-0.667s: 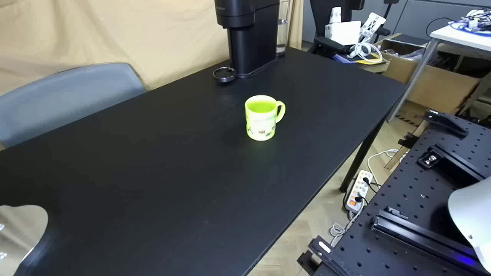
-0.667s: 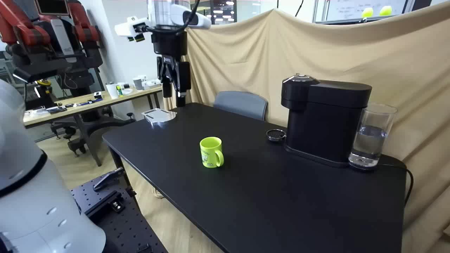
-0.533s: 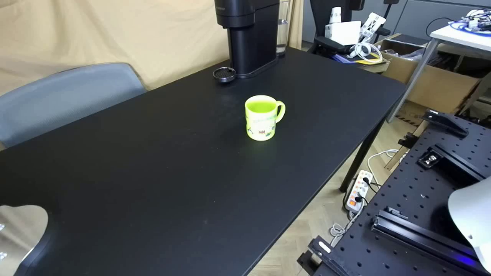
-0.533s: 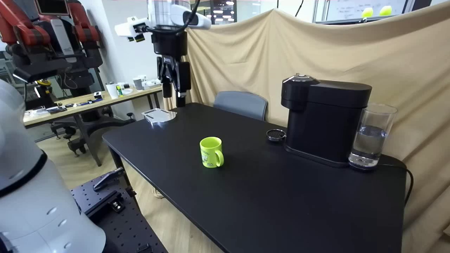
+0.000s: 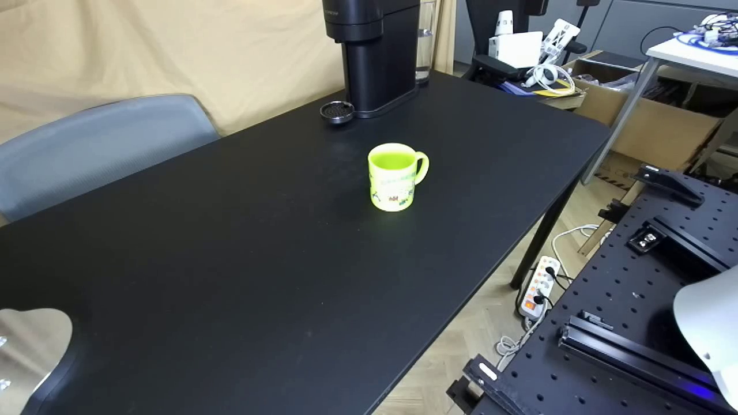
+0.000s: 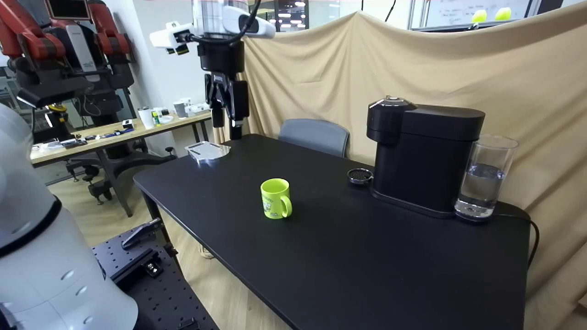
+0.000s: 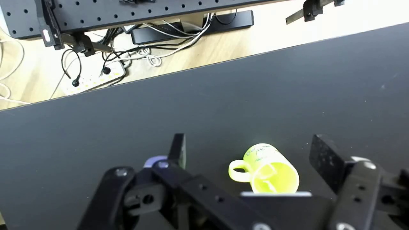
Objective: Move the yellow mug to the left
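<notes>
The yellow mug (image 5: 392, 184) is yellow-green with printed figures and a side handle. It stands upright on the black table (image 5: 230, 276), and also shows near the table's middle in an exterior view (image 6: 275, 201). My gripper (image 6: 226, 126) hangs high above the table, pointing down, up and left of the mug in that picture. It is open and empty, well apart from the mug. In the wrist view, the gripper (image 7: 249, 150) has its fingers wide apart, and the mug (image 7: 265, 163) shows in the gap below them, handle toward the left finger. The gripper body hides part of its rim.
A black coffee machine (image 6: 422, 160) with a round drip tray (image 6: 360, 176) and a glass of water (image 6: 481, 190) stand at the table's back. A shiny metal plate (image 6: 207, 151) lies at one end. A grey chair (image 6: 314, 136) stands behind the table.
</notes>
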`<state>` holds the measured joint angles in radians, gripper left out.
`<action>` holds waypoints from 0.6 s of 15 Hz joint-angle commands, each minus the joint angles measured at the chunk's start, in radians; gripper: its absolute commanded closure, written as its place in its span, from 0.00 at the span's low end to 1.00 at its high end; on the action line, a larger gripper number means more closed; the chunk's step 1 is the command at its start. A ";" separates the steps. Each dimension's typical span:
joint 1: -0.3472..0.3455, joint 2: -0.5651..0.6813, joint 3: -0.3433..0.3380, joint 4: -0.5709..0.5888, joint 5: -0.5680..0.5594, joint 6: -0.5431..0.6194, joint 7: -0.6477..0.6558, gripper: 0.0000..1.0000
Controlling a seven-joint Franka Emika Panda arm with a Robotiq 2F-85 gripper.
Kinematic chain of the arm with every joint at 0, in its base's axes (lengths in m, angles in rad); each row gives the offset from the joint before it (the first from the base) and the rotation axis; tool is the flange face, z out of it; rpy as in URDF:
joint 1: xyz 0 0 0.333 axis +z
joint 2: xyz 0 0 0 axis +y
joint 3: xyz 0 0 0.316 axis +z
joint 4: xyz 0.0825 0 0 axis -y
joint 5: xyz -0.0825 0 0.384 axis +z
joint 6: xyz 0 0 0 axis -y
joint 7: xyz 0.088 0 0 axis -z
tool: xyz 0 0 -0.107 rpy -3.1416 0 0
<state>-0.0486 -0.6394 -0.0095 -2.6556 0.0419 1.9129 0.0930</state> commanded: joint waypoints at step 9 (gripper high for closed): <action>0.035 0.232 0.025 0.062 -0.011 0.215 -0.058 0.00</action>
<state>-0.0381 -0.5542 0.0030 -2.6520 0.0374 2.0219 0.0540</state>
